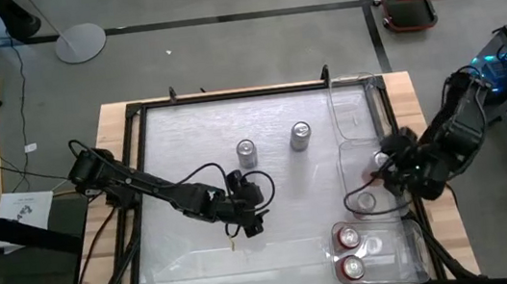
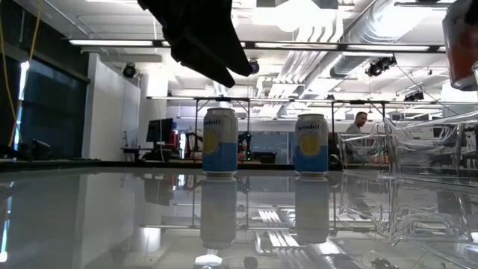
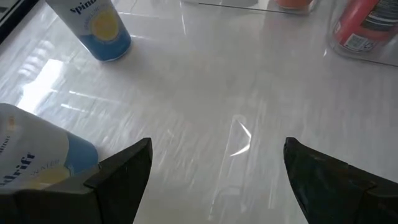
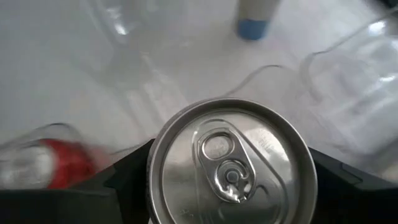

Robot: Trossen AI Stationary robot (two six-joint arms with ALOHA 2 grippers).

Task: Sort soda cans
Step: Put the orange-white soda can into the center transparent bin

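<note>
Two white, blue and yellow soda cans (image 1: 247,152) (image 1: 301,136) stand upright on the table, and the low view shows them too (image 2: 219,142) (image 2: 311,144). My left gripper (image 1: 249,212) hovers open on their near side; in its wrist view (image 3: 211,180) one can (image 3: 37,155) stands just beyond one finger, apart from it. My right gripper (image 1: 380,170) is shut on a red soda can (image 4: 230,162) over the clear bins at the table's right. Two red cans (image 1: 349,237) (image 1: 352,267) lie in the near bin. Another can (image 1: 365,201) lies in the middle bin. My right gripper pinches the red can by its side wall (image 4: 155,180), just below the silver top, with one finger (image 4: 124,174) on each side. The fingers come from the table's right. The can stays upright and lifted clear, high above the table in the low view (image 2: 459,37).
Three clear plastic bins line the table's right side: far (image 1: 351,110), middle (image 1: 348,164) and near (image 1: 399,260). A black frame (image 1: 228,95) edges the glossy table. A person (image 2: 361,119) is in the room beyond the table. Open surface lies left of the cans.
</note>
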